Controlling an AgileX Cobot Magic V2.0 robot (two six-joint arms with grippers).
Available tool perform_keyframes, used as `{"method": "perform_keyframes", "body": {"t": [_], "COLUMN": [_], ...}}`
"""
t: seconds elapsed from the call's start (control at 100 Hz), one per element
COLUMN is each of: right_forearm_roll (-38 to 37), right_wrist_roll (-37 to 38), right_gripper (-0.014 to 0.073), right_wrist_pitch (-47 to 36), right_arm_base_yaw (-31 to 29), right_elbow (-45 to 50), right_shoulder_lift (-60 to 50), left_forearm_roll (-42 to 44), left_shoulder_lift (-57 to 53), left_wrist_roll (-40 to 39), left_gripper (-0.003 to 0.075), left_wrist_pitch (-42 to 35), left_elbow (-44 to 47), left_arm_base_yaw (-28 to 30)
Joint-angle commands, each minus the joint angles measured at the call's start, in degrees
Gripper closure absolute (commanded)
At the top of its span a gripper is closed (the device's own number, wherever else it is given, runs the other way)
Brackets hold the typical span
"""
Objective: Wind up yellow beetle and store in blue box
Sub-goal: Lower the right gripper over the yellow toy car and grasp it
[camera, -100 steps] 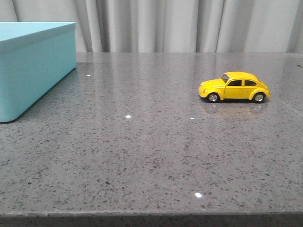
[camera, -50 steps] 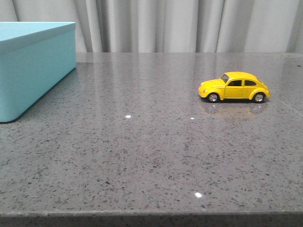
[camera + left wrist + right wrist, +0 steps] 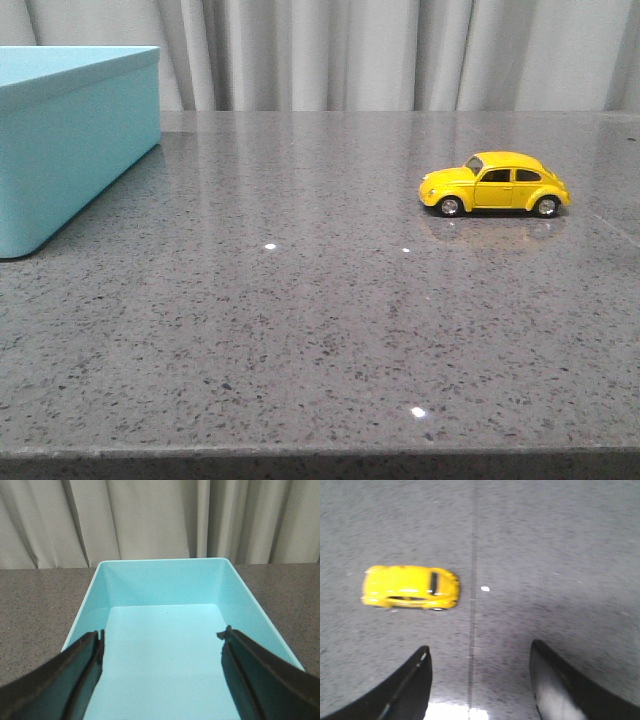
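Note:
The yellow beetle (image 3: 496, 184) stands on its wheels on the grey speckled table at the right, side-on, nose to the left. The right wrist view shows it from above (image 3: 410, 587), beyond and to one side of my right gripper (image 3: 479, 652), which is open, empty and well above the table. The blue box (image 3: 70, 140) stands at the far left of the table. My left gripper (image 3: 162, 636) is open and empty, above the near end of the box (image 3: 165, 645), whose inside holds nothing. Neither gripper shows in the front view.
The table (image 3: 300, 300) is grey speckled stone with a front edge near the bottom of the front view. A thin seam (image 3: 472, 580) runs across it close to the car. Pale curtains (image 3: 400, 50) hang behind the table.

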Motion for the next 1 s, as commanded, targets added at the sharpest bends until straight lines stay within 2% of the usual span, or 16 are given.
{"method": "perform_keyframes", "body": {"t": [0.0,0.18,0.37,0.48,0.99], "right_forearm_roll": [0.2,0.2,0.1,0.1,0.1], "right_wrist_roll": [-0.1,3.2,5.2,6.9,12.6], "right_gripper": [0.0148,0.0148,0.012,0.0079,0.0085], "right_wrist_pitch": [-1.2,0.5,4.3,4.9,7.5], "right_arm_base_yaw": [3.0,7.7,9.7,9.8,9.8], "right_elbow": [-5.2,-11.7,-16.6,-18.0,-22.8], "right_shoulder_lift": [2.9,10.7,18.1,21.1,31.6], "left_forearm_roll": [-0.4,-0.4,-0.8,-0.8,-0.8], "left_shoulder_lift": [0.6,0.6,0.6,0.6,0.6], "left_wrist_roll": [0.0,0.0,0.0,0.0,0.0], "left_gripper": [0.0225,0.0225,0.0225,0.0225,0.0225], "left_wrist_pitch": [-3.9,-2.6,-1.9,-1.7,-1.2], "left_elbow": [-2.1,-2.2,-2.4,-2.4,-2.4], "left_arm_base_yaw": [0.1,0.1,0.1,0.1,0.1]}}
